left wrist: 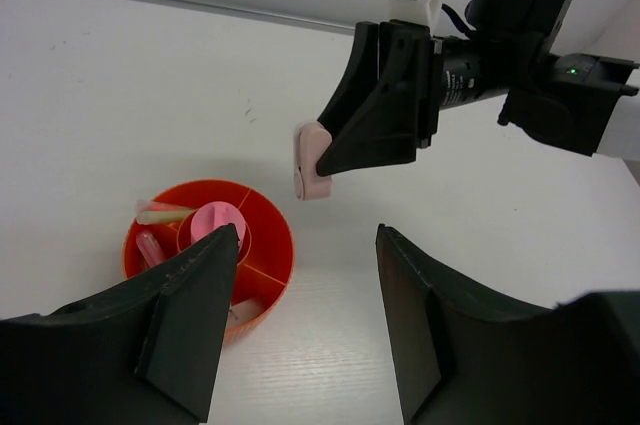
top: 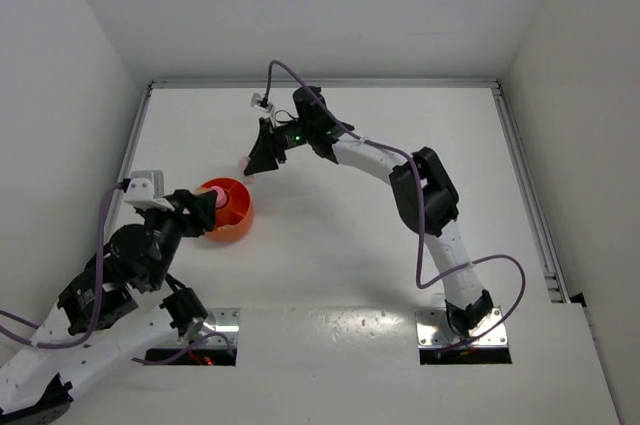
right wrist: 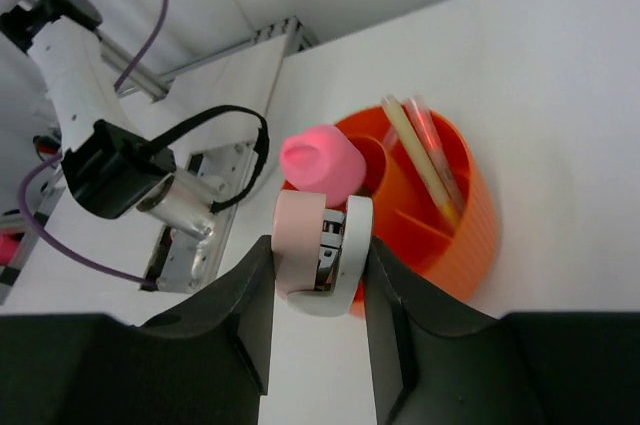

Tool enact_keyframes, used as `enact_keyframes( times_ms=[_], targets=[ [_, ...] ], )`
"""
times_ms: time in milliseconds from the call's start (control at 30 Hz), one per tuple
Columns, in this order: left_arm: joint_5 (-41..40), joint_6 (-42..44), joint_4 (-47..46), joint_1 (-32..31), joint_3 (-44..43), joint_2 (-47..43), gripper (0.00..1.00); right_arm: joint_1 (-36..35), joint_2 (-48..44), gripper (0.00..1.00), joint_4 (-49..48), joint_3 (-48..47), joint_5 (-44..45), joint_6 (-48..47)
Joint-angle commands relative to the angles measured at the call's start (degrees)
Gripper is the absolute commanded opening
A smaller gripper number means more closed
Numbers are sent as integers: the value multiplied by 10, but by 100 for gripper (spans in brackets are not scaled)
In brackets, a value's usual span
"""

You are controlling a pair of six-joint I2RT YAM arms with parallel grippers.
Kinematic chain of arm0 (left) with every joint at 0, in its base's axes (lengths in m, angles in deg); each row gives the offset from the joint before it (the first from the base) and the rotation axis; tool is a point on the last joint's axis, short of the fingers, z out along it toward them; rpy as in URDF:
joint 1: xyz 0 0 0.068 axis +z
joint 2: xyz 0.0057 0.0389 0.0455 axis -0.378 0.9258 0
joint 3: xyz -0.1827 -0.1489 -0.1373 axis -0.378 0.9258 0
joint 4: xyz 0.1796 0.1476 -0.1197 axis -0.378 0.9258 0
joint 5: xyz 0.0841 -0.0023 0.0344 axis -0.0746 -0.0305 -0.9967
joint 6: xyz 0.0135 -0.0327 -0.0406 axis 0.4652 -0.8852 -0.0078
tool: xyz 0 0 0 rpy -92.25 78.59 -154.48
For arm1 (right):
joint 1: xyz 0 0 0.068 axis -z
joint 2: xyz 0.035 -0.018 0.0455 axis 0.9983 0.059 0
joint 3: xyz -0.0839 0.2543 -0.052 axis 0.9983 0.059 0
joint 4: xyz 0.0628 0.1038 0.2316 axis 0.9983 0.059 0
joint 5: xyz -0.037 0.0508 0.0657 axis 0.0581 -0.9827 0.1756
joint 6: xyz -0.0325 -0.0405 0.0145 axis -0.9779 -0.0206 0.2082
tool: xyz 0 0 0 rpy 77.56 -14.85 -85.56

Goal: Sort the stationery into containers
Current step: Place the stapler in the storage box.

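Carrying the pale pink-and-white piece (right wrist: 300, 243) over to the orange bowl (top: 238, 221) looks to be the step in hand. The right gripper (left wrist: 322, 165) is clamped on that piece and holds it clear of the table, near the bowl's far side but apart from it. The left gripper (top: 203, 202) hangs at the bowl's other side with its jaws spread wide and nothing between them.

The bowl already holds thin sticks (right wrist: 428, 157) leaning in one compartment, and a pink cap (right wrist: 322, 163) stands up at its centre. To do this well, the right arm should pass over the rim high enough to clear the cap. It should then settle above a compartment away from the sticks. Which compartments have room cannot be told fully from these views.

The piece is bulky beside the dividers, so lowering it close to the compartment before letting go should stop it bouncing out or lodging on a divider. The left gripper sits very near the bowl, so the two arms could meet if both close in.
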Motion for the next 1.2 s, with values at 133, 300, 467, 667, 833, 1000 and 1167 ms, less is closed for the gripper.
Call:
enact_keyframes(
  times_ms=[133, 300, 467, 667, 833, 1000, 1167],
  targets=[
    [-13, 6, -19, -4, 1, 13, 63, -31, 26, 5, -204, 1, -69, 11],
    [-13, 1, -19, -4, 1, 19, 63, -36, 56, 5, -216, -11, -75, -10],
    [-19, 1, -19, -4, 1, 19, 63, -42, 82, 5, -166, -32, -69, -68],
    [-19, 1, -19, -4, 1, 19, 63, -42, 99, 9, -61, -57, -57, -144],
    [-19, 1, -19, -4, 1, 19, 63, -47, 99, 46, 75, -91, -37, -281],
    [-19, 1, -19, -4, 1, 19, 63, -47, 87, 59, 125, -91, -25, -319],
    [-19, 1, -25, -4, 1, 19, 63, -47, 68, 57, 136, -91, -12, -319]
  ],
)
